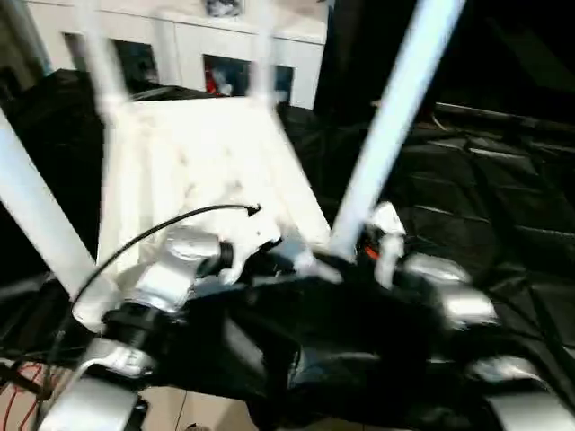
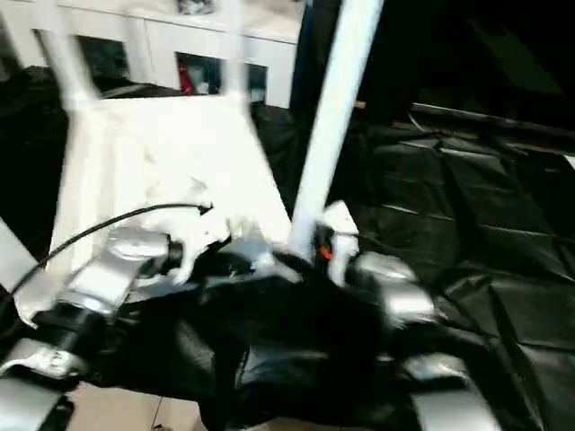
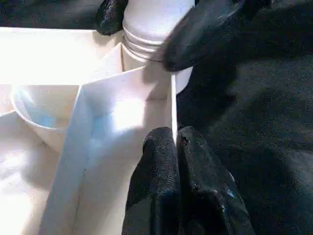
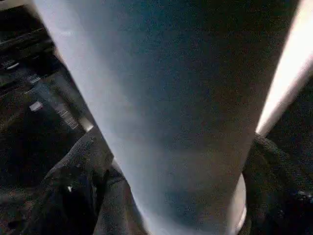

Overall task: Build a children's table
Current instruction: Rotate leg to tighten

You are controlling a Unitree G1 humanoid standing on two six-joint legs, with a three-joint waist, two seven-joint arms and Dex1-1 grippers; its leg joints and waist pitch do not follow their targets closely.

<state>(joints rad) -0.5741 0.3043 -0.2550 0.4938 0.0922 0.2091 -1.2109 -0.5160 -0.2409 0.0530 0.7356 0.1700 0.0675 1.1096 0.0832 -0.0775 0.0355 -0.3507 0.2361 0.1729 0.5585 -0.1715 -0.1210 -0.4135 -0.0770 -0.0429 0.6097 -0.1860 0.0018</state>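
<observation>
The children's table lies upside down on the black-draped work table, its white tabletop (image 1: 198, 171) ribbed side up. Its white legs rise from the corners: two at the back, one at the near left (image 1: 36, 215), one at the near right (image 1: 395, 117). My left gripper (image 3: 176, 142) is shut on the tabletop's thin rim wall (image 3: 122, 112), close to that near right corner. My right gripper (image 1: 350, 260) is at the base of the near right leg (image 4: 171, 98), where its threaded end (image 3: 151, 24) meets the corner socket.
Black cloth (image 1: 485, 180) covers the work table to the right. A white cabinet (image 1: 180, 45) stands behind. A black cable (image 1: 180, 220) arcs over my left forearm. Red wires (image 1: 18, 386) and pale floor (image 1: 198, 409) show at the near left.
</observation>
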